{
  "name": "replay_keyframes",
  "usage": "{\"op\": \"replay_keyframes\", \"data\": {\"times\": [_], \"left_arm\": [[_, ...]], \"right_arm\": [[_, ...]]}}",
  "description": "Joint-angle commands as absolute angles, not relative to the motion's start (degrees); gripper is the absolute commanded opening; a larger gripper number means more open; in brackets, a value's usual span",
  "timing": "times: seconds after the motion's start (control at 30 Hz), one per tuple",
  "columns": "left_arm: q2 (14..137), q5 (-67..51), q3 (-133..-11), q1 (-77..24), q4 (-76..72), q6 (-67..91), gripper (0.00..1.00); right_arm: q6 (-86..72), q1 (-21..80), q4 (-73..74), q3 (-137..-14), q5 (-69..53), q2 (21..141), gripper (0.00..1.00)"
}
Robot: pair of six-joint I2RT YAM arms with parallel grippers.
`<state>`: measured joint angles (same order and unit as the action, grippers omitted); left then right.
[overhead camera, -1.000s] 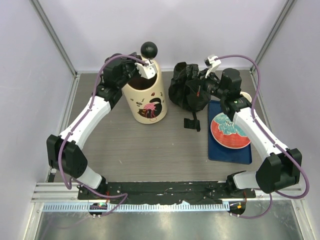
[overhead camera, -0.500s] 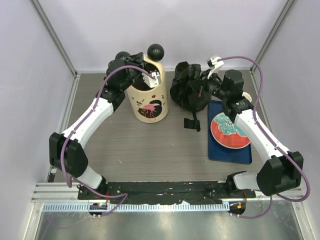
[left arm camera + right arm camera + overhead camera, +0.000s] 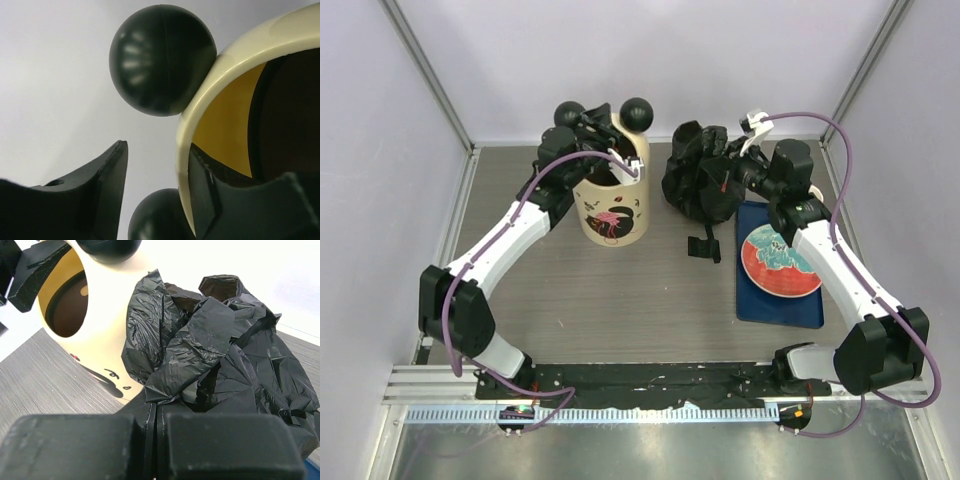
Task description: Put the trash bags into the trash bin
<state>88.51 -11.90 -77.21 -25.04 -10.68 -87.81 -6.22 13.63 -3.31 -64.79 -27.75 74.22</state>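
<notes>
The cream trash bin (image 3: 612, 205) with two black ball ears (image 3: 637, 112) stands at the back left of the table. My left gripper (image 3: 610, 155) straddles its rim (image 3: 235, 55): one finger (image 3: 225, 200) lies inside against the wall, while the other finger (image 3: 100, 185) stands well clear outside, so the jaws are open. A crumpled black trash bag (image 3: 698, 185) hangs right of the bin, and my right gripper (image 3: 730, 180) is shut on a fold of it. In the right wrist view the bag (image 3: 215, 340) bulges over the closed gripper (image 3: 155, 415), with the bin's mouth (image 3: 67, 305) to its left.
A blue tray (image 3: 800, 310) holding a red and teal plate (image 3: 778, 260) lies at the right. A small black piece (image 3: 703, 247) sits on the table below the bag. A pale cup (image 3: 812, 192) peeks out behind my right arm. Enclosure walls close in on three sides.
The bin's top has turned and shifted, so a second ball ear now shows. My left jaws have widened on the rim. The right arm has lifted slightly with the bag.
</notes>
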Motion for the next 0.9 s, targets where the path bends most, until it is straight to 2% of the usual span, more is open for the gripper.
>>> {"op": "replay_keyframes", "data": {"times": [0.0, 0.03, 0.1, 0.13, 0.23, 0.4, 0.53, 0.6, 0.63, 0.7, 0.8, 0.87], "left_arm": [[89.2, -8.7, -77.4, -25.1, -19.6, -91.0, 0.46], [89.7, -9.0, -78.9, -25.1, -21.9, -91.0, 0.39], [90.8, -9.8, -82.6, -25.2, -24.3, -89.8, 0.35], [91.1, -10.1, -86.1, -25.3, -24.3, -89.7, 0.28], [91.9, -12.4, -88.7, -24.9, -26.6, -91.7, 0.18], [92.9, -14.9, -90.2, -24.8, -31.5, -94.8, 0.12], [94.7, -15.5, -86.6, -24.8, -41.3, -93.6, 0.01], [96.3, -15.9, -83.0, -24.0, -42.2, -96.8, 0.0], [99.0, -16.3, -82.9, -23.8, -48.3, -97.4, 0.0], [101.4, -16.3, -87.0, -24.0, -53.9, -96.2, 0.0], [103.1, -14.2, -91.7, -24.3, -52.7, -94.0, 0.0], [102.2, -14.1, -87.2, -24.3, -52.6, -94.0, 0.0]], "right_arm": [[-6.9, 13.2, -6.4, -65.2, -27.8, 72.8, 0.01], [-7.0, 13.1, -6.4, -65.4, -27.8, 72.8, 0.01], [-7.4, 13.1, -6.5, -65.7, -27.6, 72.8, 0.01], [-7.6, 13.1, -6.5, -65.9, -27.7, 72.8, 0.01], [-8.0, 12.9, -6.9, -65.6, -27.5, 72.6, 0.01], [-8.3, 12.9, -7.0, -64.6, -27.0, 71.5, 0.01], [-8.4, 12.9, -7.0, -64.3, -27.1, 71.7, 0.01], [-8.6, 12.9, -7.3, -64.6, -27.2, 72.2, 0.01], [-8.7, 12.9, -7.4, -64.7, -27.2, 72.2, 0.01], [-8.5, 12.8, -7.3, -65.3, -27.5, 72.8, 0.01], [-8.0, 12.8, -6.7, -65.7, -27.2, 72.5, 0.01], [-7.9, 12.7, -6.3, -65.7, -27.0, 72.2, 0.01]]}}
